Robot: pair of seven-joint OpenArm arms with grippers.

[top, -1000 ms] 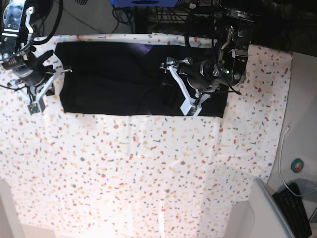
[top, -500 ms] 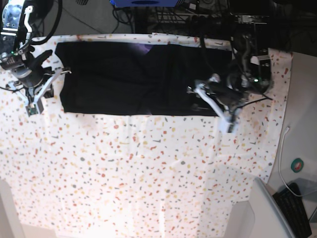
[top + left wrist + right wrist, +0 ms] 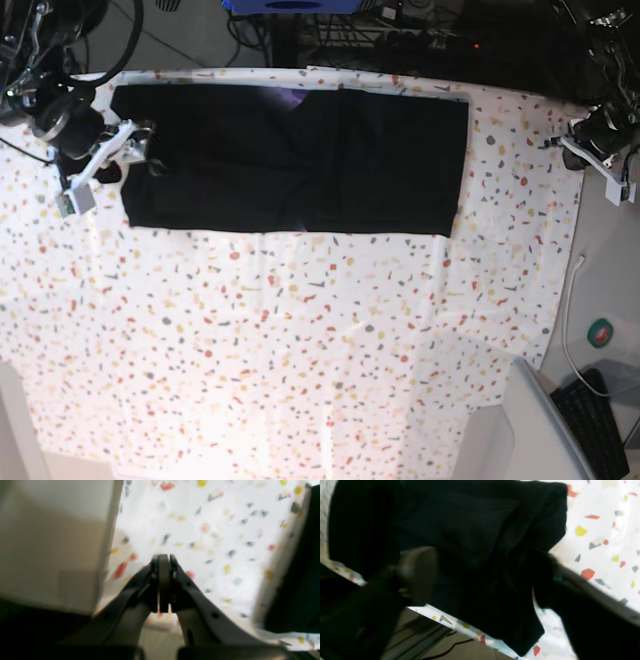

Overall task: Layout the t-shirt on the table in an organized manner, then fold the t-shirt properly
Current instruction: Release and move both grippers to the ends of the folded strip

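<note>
The t-shirt (image 3: pixel 290 160) lies on the table (image 3: pixel 300 340) as a flat rectangular band along the far edge, its long sides already folded in. The left gripper (image 3: pixel 600 165) sits clear of the cloth at the table's edge, jaws fully closed and empty, which leaves that end free. The right gripper (image 3: pixel 105 165) has its jaws spread wide at the opposite end; in the right wrist view the cloth (image 3: pixel 475 542) lies between them, unclamped. The likely next step is a crosswise fold.

Grey floor (image 3: pixel 200 35), black cables (image 3: pixel 245 35) behind; black keyboard (image 3: pixel 600 420) bottom right.
</note>
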